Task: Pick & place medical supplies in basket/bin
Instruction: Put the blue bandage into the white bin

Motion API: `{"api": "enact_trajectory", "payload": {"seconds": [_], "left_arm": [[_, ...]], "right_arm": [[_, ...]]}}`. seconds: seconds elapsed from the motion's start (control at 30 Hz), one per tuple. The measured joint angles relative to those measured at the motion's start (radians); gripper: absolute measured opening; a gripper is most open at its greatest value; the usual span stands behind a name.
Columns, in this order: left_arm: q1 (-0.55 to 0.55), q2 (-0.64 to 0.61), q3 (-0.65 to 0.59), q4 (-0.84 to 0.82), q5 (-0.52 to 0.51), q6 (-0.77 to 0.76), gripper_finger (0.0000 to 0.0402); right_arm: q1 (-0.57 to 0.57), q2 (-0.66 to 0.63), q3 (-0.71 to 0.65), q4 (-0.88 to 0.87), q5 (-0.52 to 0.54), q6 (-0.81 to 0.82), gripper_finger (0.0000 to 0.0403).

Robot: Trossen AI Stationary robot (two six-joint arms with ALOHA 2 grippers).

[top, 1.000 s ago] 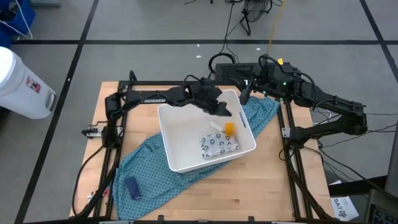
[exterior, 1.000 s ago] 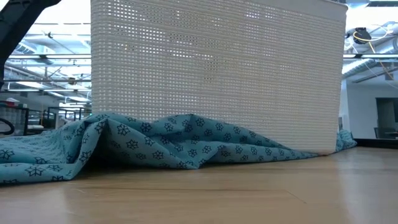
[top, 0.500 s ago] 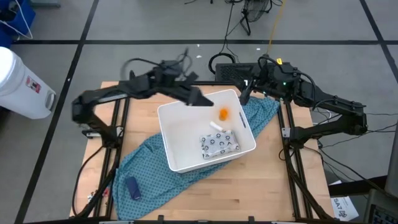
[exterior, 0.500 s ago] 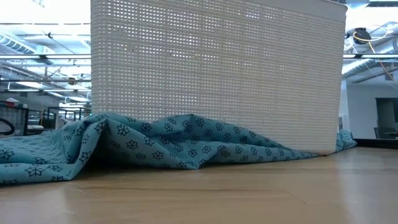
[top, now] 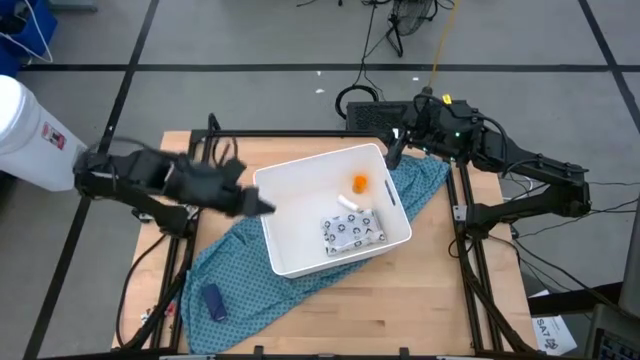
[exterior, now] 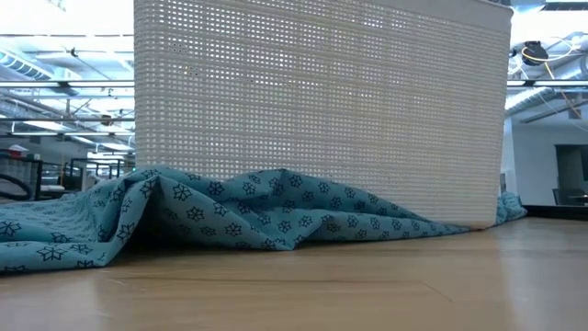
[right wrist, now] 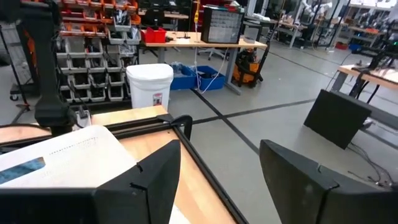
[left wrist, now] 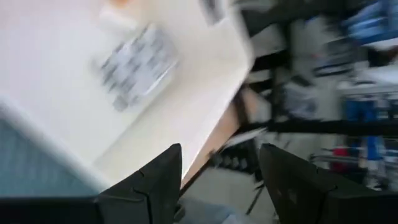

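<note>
The white bin (top: pixel 300 215) stands on the teal cloth (top: pixel 240 265). Inside it lie the blister pack (top: pixel 352 230), the orange bottle (top: pixel 359 182) and the white tube (top: pixel 346 202). The dark blue object (top: pixel 212 301) lies on the cloth near the table's near-left corner. My left gripper (top: pixel 258 206) is open and empty, just outside the bin's left wall. Its wrist view looks into the bin at the blister pack (left wrist: pixel 134 65). My right gripper (top: pixel 392 155) waits open beyond the bin's far-right corner.
In the low view the bin's perforated wall (exterior: pixel 322 110) fills the picture above the rumpled cloth (exterior: pixel 230 216). A white cylindrical container (top: pixel 30 125) stands off the table's far-left corner. Bare wood (top: pixel 400 300) shows at the table's near right.
My left gripper has drawn back from over the bin's far part, swinging toward the table's left and then its near edge, ending beside the bin's left wall. The orange bottle has shifted a little toward the bin's far wall and lies still now.
</note>
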State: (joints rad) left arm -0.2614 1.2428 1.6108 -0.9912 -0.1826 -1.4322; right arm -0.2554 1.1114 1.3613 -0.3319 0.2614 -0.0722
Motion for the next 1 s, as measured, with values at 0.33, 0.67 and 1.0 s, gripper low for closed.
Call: {"api": "enact_trajectory", "payload": {"seconds": [0.33, 0.67, 1.0], "left_arm": [[-0.338, 0.141, -0.001, -0.343, -0.202, -0.598, 0.0218], [-0.542, 0.318, -0.002, -0.394, -0.173, -0.96, 0.0218], [-0.583, 0.437, -0.002, -0.353, -0.106, -0.989, 0.0218]], "right_arm": [[0.0, 0.0, 0.0, 0.013, 0.0, -0.019, 0.021], [0.0, 0.004, 0.0, 0.014, -0.001, -0.03, 0.021], [0.0, 0.018, 0.0, 0.012, -0.004, -0.02, 0.021]]}}
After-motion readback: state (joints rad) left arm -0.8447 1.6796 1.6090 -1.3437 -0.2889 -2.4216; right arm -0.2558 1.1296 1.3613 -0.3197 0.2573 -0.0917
